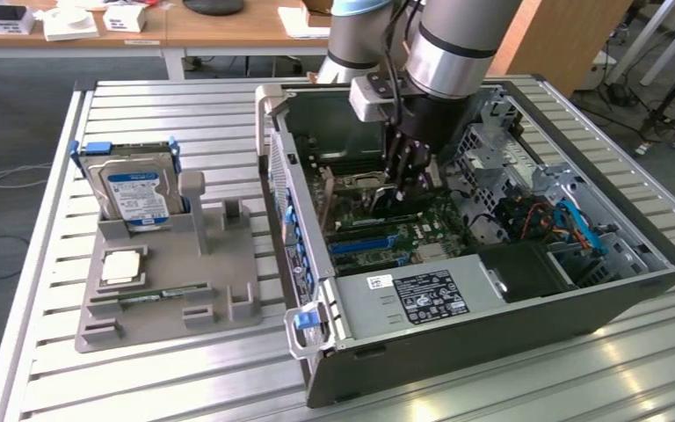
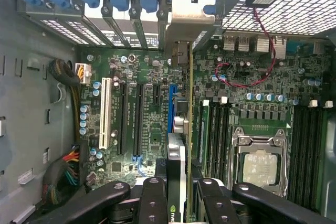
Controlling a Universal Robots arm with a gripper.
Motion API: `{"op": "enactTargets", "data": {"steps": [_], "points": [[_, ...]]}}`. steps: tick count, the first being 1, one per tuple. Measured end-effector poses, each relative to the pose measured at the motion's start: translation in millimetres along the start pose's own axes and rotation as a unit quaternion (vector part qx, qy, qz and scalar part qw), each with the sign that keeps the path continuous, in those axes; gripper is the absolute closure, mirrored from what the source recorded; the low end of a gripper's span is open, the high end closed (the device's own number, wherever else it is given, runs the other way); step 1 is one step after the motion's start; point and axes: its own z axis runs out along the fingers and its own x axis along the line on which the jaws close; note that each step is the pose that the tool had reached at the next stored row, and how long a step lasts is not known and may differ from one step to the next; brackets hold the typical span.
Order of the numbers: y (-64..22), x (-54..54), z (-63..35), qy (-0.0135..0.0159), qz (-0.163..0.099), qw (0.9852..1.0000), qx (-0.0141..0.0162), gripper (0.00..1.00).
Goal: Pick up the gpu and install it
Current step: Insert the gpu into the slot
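Slatted metal table (image 1: 138, 387) bearing grey parts holder (image 1: 164, 259) beside open computer case (image 1: 490, 338)

Bright, even light, soft shadows

I read the gpu (image 2: 177, 174) edge-on: a thin dark green board with a pale metal bracket (image 2: 191, 17) at one end. It stands upright across the motherboard (image 2: 152, 124), gripped in the pincer (image 2: 178, 198), at 11 o'clock from the power supply (image 1: 425, 294).
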Motion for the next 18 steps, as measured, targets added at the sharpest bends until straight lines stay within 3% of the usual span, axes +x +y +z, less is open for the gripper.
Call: {"op": "enactTargets", "data": {"steps": [11,18], "points": [[4.1,0.1,11.3,0.0002,0.000,1.0000,0.0066,0.73],[4.9,0.2,15.0,0.0002,0.000,1.0000,0.0075,0.73]]}}
